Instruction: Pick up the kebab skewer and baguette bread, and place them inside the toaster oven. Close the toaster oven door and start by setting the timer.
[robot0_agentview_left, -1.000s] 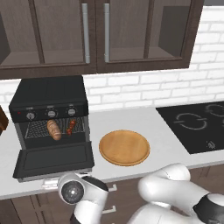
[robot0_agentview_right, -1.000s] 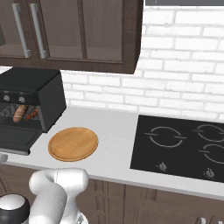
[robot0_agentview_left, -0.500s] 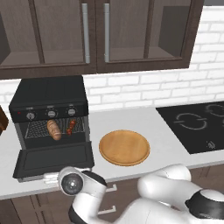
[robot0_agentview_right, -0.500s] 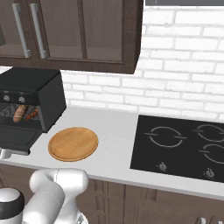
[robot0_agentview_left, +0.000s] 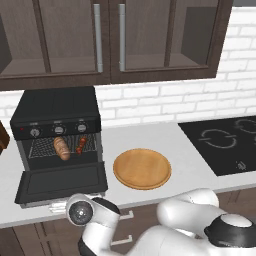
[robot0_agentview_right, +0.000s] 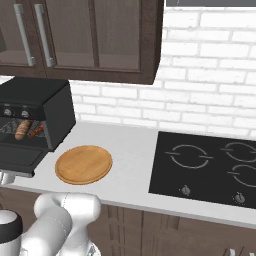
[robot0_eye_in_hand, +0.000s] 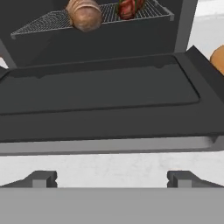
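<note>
1. Toaster oven (robot0_agentview_left: 56, 135) is sitting at the left end of the counter (robot0_agentview_left: 150, 195), with its toaster oven door (robot0_agentview_left: 62, 183) lying dropped open and flat.
2. Baguette bread (robot0_agentview_left: 62, 148) and kebab skewer (robot0_agentview_left: 80, 145) are already resting side by side on the wire rack (robot0_eye_in_hand: 57, 19) inside.
3. Gripper (robot0_eye_in_hand: 112, 179) is hovering low in front of the door's front edge, fingers spread wide and holding nothing.
4. Lifting the door off-centre is risking the fingertips slipping off its thin edge, letting it drop back.
5. Pushing too hard is risking shoving the oven backward, or jolting the food off the rack.
</note>
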